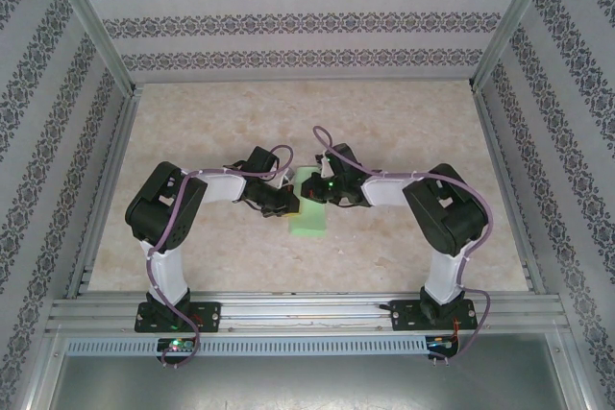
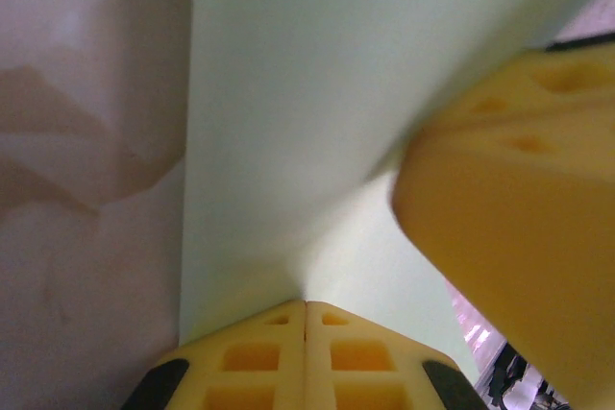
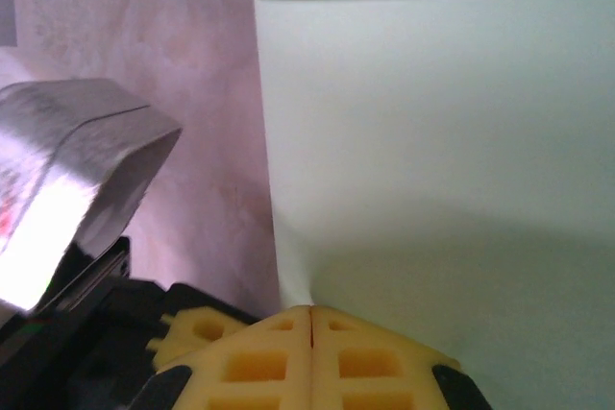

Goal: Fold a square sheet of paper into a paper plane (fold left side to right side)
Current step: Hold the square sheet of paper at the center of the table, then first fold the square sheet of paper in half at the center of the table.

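Note:
The light green sheet of paper lies at the table's middle as a narrow upright rectangle, about half as wide as it is long. Both arms reach inward and meet over it. My left gripper comes in from the left, and its yellow fingertips are shut with the tips against the paper. From the right, my right gripper does the same, its jaws closed with the tips touching the sheet near its left edge. The upper part of the paper is hidden under the grippers in the top view.
The right gripper's yellow finger crowds the left wrist view from the right. A shiny metal part and the left gripper's finger sit close on the left of the right wrist view. Patterned walls and aluminium rails enclose the beige table.

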You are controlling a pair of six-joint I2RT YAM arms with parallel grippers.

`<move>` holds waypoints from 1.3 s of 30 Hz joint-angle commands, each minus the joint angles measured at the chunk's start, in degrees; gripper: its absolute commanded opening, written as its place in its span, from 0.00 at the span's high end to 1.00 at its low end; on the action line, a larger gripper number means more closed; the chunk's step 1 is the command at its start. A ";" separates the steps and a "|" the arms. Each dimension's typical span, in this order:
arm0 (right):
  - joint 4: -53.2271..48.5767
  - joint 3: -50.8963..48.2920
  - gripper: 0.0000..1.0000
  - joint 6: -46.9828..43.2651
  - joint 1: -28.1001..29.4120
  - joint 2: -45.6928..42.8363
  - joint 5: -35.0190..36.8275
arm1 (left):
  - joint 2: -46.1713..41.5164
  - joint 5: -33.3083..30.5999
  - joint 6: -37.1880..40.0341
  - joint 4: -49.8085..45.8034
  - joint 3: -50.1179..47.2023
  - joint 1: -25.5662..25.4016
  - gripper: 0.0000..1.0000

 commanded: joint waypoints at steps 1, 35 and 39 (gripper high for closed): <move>0.86 1.69 1.00 0.65 0.50 2.57 -0.20 | 3.25 -5.56 1.33 -3.26 -0.67 -0.40 1.00; -4.79 -1.49 1.00 1.11 -2.30 6.64 6.02 | -9.70 -4.48 -3.42 -5.52 -17.32 -4.35 0.98; -4.70 -1.20 1.00 0.39 -2.28 6.69 5.24 | -12.07 -4.87 -3.75 -6.52 -16.71 -4.40 0.97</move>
